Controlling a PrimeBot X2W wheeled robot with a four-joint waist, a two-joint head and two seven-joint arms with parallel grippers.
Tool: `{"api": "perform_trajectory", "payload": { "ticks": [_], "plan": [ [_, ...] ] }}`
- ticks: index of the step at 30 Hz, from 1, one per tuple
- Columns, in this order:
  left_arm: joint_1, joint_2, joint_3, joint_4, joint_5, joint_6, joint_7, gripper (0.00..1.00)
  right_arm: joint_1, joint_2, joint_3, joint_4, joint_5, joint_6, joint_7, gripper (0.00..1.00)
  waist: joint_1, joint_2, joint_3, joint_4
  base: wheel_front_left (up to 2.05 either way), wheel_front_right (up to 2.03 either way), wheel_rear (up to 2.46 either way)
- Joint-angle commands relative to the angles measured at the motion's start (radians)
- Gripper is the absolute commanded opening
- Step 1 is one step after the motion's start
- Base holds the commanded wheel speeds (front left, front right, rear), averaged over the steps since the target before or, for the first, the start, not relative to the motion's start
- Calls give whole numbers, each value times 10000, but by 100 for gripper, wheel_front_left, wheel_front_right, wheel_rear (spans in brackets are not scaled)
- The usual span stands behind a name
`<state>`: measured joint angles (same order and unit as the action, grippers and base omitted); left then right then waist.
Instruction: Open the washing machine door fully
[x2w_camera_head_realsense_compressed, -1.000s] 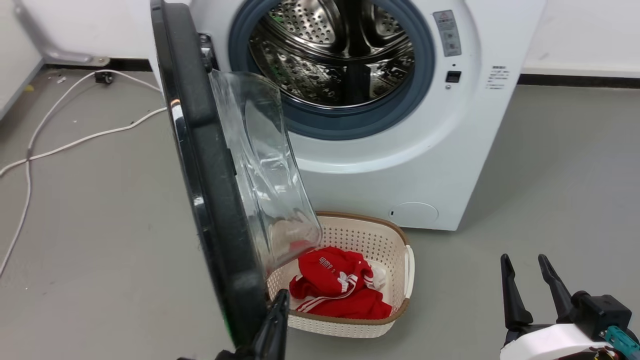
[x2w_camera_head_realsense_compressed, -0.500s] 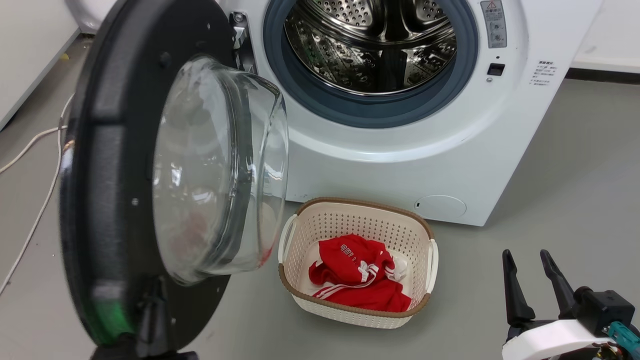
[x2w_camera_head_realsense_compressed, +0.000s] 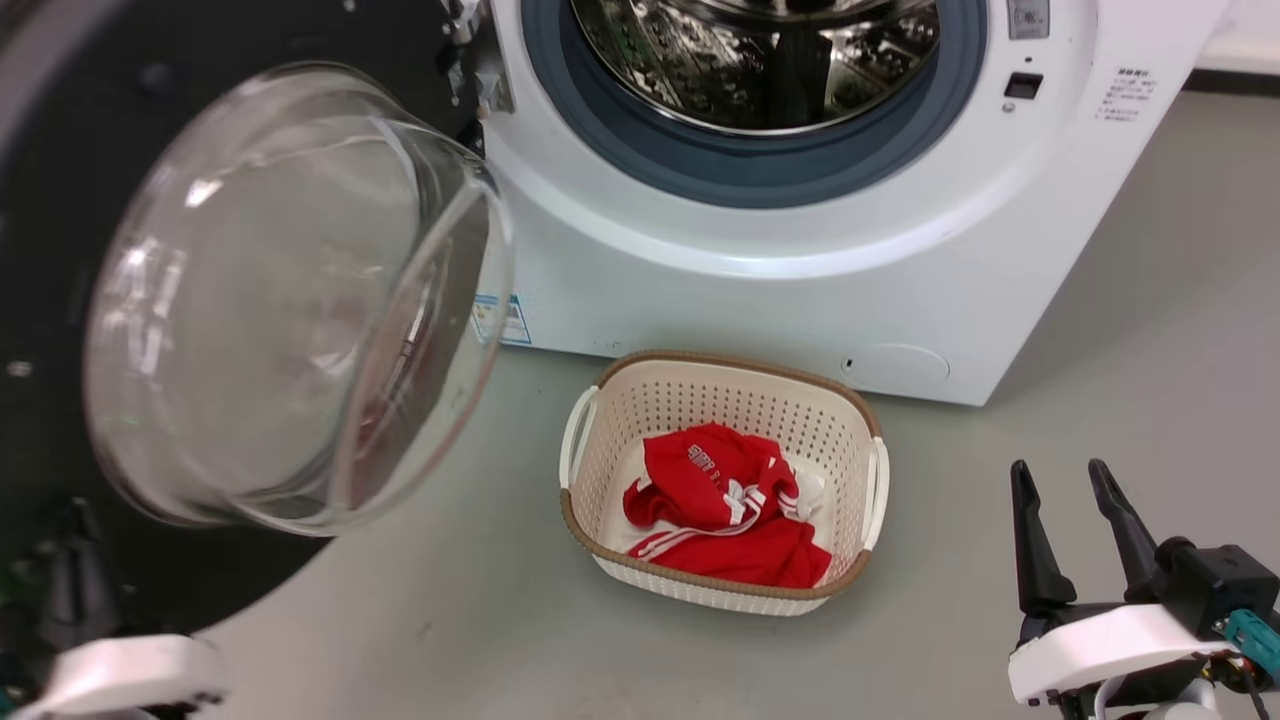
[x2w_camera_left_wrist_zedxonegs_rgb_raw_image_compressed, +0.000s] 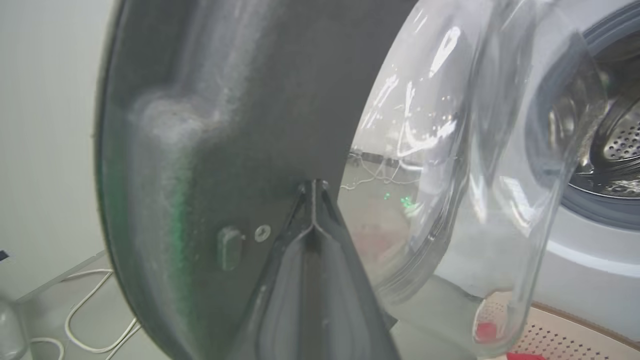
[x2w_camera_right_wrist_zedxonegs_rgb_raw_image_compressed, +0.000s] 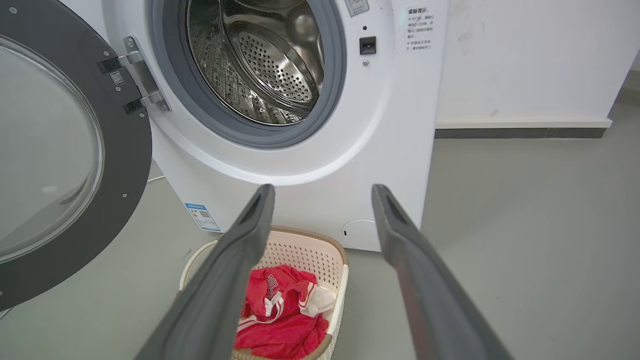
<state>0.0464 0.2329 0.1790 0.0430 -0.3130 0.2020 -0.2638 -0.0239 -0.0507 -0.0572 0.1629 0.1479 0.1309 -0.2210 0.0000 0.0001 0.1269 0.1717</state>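
Push with the left gripper (x2w_camera_left_wrist_zedxonegs_rgb_raw_image_compressed: 312, 186), fingers closed flat together with nothing between them, tips seemingly set against the inner face of the washing machine door (x2w_camera_head_realsense_compressed: 290, 300), low down. Drive steadily and outward along the hinge's arc rather than straight ahead, to avoid skidding off the smooth black surface. Leave the right gripper (x2w_camera_head_realsense_compressed: 1058, 468) low at the right, jaws spread and empty, well apart from the basket (x2w_camera_head_realsense_compressed: 720, 358) of red clothes. Swung wide to the left of the drum opening (x2w_camera_head_realsense_compressed: 750, 175), inner side turned toward the robot: broad black ring dotted with small screw heads, clear glass bowl bulging from its centre, streaked with pale reflections.
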Motion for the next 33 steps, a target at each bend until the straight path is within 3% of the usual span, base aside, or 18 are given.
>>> {"api": "perform_trajectory", "payload": {
  "ticks": [1, 11, 20, 27, 33],
  "plan": [
    [-247, 198, 247, 180, -54, -12, -9, 0, -132, 12, 3, -43, -27, -3, -10, 100, 0, -1, 113, -57, 0, 0, 0],
    [-1423, 1309, 1380, 2148, -221, -471, -8, 0, -328, 12, -7, -151, -46, -3, -7, 100, 0, -1, 445, -195, 0, 0, 0],
    [-2106, 1676, 1832, 3291, -56, -846, -14, 0, -382, 12, 36, -24, -69, -3, -29, 100, 0, -1, 356, -261, 0, 0, 0],
    [-1455, 1068, 2111, 2840, 375, -812, -14, 0, -143, 12, 128, 207, 119, -3, -98, 100, 0, -1, -126, -388, 0, 0, 0],
    [-178, -24, 2058, 1251, 896, -837, -14, 0, 104, 12, 197, 334, 134, -3, -155, 100, 0, -1, -582, -439, 0, 0, 0]
  ]
}}
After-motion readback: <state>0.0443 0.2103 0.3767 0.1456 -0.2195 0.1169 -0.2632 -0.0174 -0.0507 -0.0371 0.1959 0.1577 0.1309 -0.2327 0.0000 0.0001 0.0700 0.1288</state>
